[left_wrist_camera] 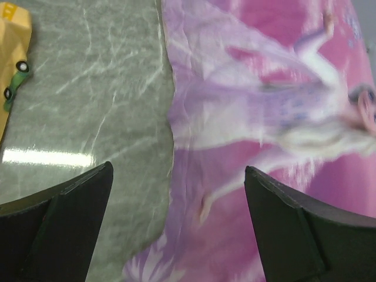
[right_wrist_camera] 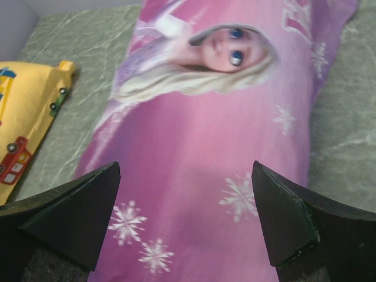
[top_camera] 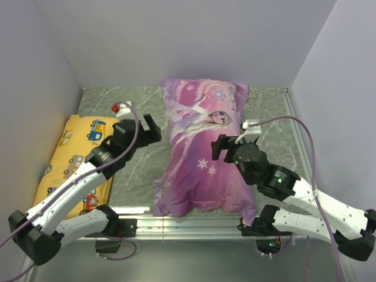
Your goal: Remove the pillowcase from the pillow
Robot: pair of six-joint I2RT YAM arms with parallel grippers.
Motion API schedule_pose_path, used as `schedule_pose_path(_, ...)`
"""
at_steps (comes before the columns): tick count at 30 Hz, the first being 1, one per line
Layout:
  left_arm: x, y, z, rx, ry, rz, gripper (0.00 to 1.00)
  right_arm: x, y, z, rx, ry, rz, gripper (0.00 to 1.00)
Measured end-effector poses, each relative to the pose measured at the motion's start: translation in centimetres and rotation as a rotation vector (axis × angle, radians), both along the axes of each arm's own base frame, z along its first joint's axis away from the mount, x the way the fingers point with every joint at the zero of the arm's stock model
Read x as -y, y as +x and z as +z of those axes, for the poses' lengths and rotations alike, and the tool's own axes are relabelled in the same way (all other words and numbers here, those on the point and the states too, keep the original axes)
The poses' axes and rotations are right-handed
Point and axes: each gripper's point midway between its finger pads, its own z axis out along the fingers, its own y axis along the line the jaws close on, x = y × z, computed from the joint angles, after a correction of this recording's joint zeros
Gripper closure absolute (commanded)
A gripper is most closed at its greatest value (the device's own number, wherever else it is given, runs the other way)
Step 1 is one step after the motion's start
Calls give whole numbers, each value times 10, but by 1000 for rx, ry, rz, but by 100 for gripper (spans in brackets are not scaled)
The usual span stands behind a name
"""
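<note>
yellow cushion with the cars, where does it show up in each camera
top external: the yellow cushion lies along the left side.
left wrist: only a strip of it shows, in the top left corner.
right wrist: one end of it shows at the left edge.
shared landmark: the pillowcase, to the cushion's right in every view.

- The top view looks steeply down from above the near edge of the surface (top_camera: 144, 176), taking in all of it.
- The left wrist view sits close, looking down past the left claw (left_wrist_camera: 177, 176) at the pillowcase's (left_wrist_camera: 264, 117) left edge.
- The right wrist view looks slantwise past the right claw (right_wrist_camera: 187, 176) along the pillowcase.
- All three share the pillowcase and the yellow cushion (top_camera: 70, 158).
</note>
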Motion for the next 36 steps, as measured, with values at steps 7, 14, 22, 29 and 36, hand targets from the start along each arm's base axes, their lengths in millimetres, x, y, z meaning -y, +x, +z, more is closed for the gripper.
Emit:
schedule_pose_path(7, 1, 69, -19, -27, -98, -35, 1, -51, -3, 0, -42, -91, 93, 0)
schedule_pose_path(14, 44, 107, -58, -57, -167, -237, 1, -106, -18, -25, -83, -273, 156, 0)
schedule_pose_path(22, 82, 137, -107, -132, -246, -361, 3, -126, -21, -103, -188, -524, 106, 6)
schedule_pose_path(29, 103, 141, -109, -131, -302, -407, 94, -98, 0, -117, -235, -530, -2, 90)
schedule_pose_path(36, 104, 132, -72, -64, -245, -385, 100, -65, -2, -71, -220, -432, -30, 100)
